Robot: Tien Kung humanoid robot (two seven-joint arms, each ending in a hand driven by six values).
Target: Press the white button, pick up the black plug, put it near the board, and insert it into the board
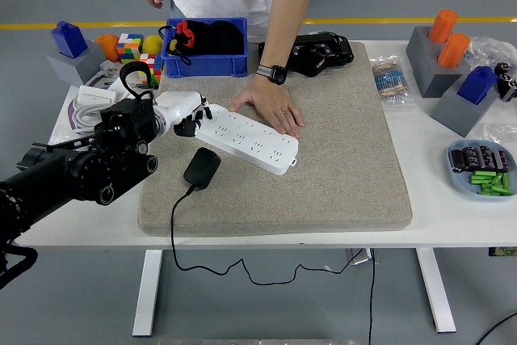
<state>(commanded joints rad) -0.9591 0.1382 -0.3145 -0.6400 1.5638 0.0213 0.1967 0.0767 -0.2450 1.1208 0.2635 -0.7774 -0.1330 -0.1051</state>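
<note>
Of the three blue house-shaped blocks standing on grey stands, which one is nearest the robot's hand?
The blue block on the table's far left; the other stands at the far right, away from the left hand.

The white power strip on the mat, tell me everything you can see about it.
The power strip is a long white plastic bar with rows of sockets on top. It lies flat and slanted on the grey mat. A person's hand presses on its far edge, and the robot's left hand is at its left end. The black plug lies beside it, unplugged.
</note>
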